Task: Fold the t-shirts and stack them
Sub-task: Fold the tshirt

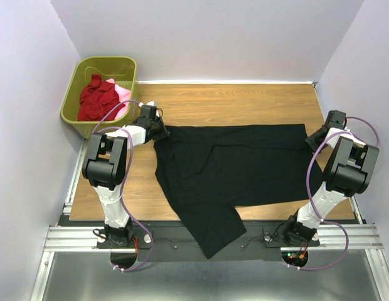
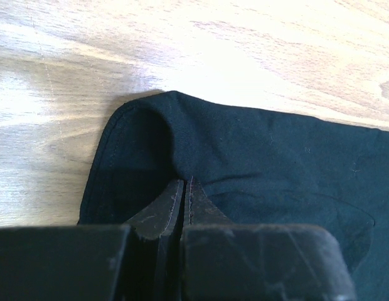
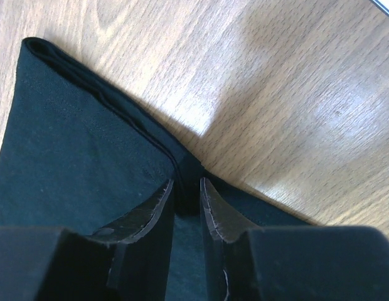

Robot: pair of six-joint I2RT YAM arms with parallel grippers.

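The wooden bench fills the middle of the overhead view, with pale walls close on three sides. A ribbed metal rail runs along its near edge, and the two arm bases are bolted there. Most of the bench is covered by the black t-shirt, which is spread flat and stretched from left to right. Its far edge lies fairly straight, and one part hangs past the near edge across the rail between the two bases. At the far left corner stands an olive-green plastic basket, near the left arm's wrist but apart from the black cloth. In the basket a crumpled dark red t-shirt lies heaped against a pink t-shirt, of which only a strip shows. Looped purple cables run along each arm, clear of the cloth. The left hand is at the shirt's far left corner. Its fingers are pressed together on a ridge of black cloth, and the rounded, stitched corner lies on bare wood just beyond them. The right hand is at the far right corner. Its fingers stand slightly apart astride the layered edge, with cloth filling the gap. Whether they already squeeze it cannot be told.
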